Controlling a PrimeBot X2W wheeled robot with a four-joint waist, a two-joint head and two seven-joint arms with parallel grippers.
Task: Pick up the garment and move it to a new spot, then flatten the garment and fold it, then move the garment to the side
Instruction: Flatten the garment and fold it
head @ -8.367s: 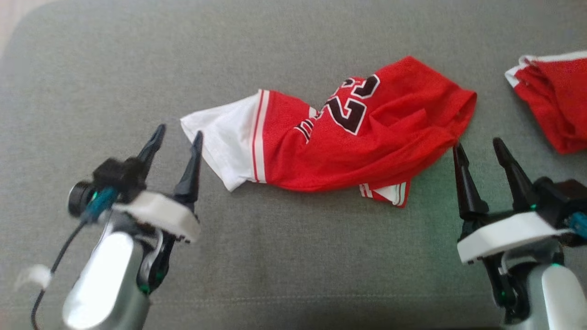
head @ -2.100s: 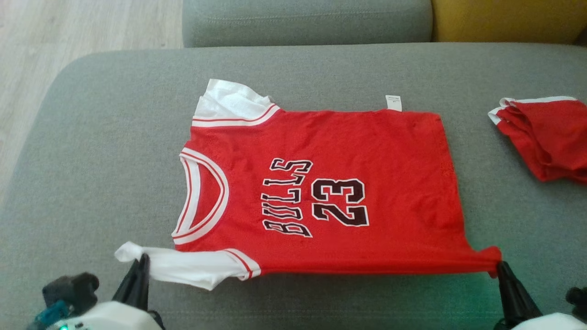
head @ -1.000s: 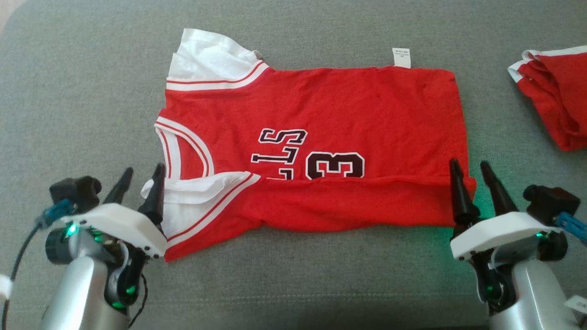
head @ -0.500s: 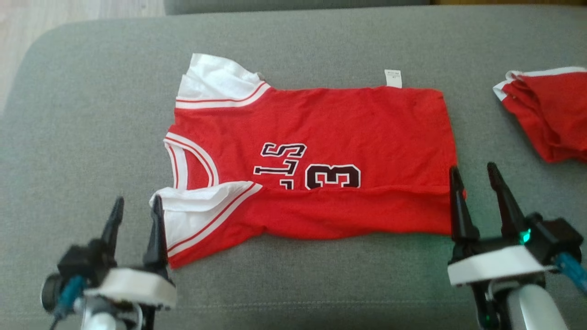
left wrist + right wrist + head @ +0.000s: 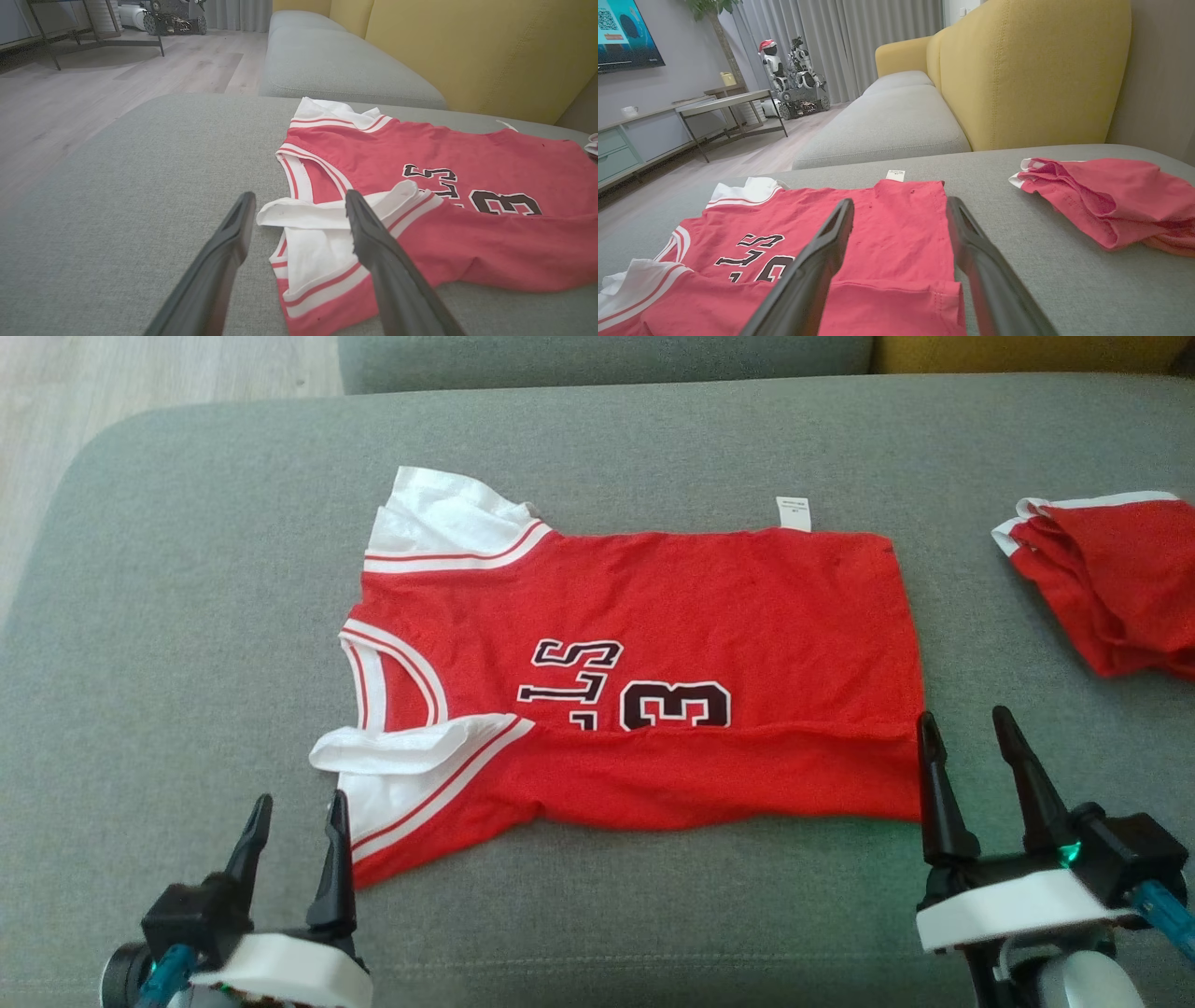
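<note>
So the jersey (image 5: 653,607) lies lengthwise left to right, just far of my left tool (image 5: 299,798) and right tool (image 5: 963,714) (both spread, empty).

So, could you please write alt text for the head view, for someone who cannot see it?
A red jersey lies flat on a grey sofa cushion, near edge folded over the lettering. The left gripper and right gripper stand open by its near corners; another red garment lies at right.
</note>
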